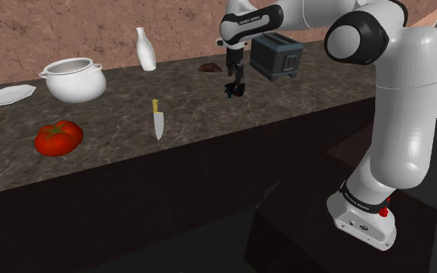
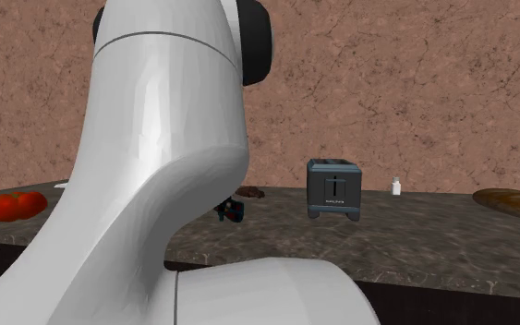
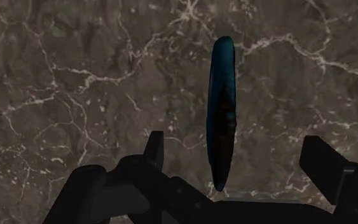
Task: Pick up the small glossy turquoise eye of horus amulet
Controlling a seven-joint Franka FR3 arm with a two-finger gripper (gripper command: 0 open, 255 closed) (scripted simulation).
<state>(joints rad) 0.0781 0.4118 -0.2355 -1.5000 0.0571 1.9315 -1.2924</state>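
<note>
The amulet (image 3: pixel 222 108) stands untouched inside the spread claw (image 3: pixel 236 141).

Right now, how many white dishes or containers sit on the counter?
4: plate at the shoulder view's left, open pot beside it, bottle by the wall, small shaker beside the toaster. The arm may hide more.

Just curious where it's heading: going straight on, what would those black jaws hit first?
Likely the turquoise amulet, which sits between the open jaws, untouched. The dark marbled counter lies behind it. Depth is hard to judge.
</note>
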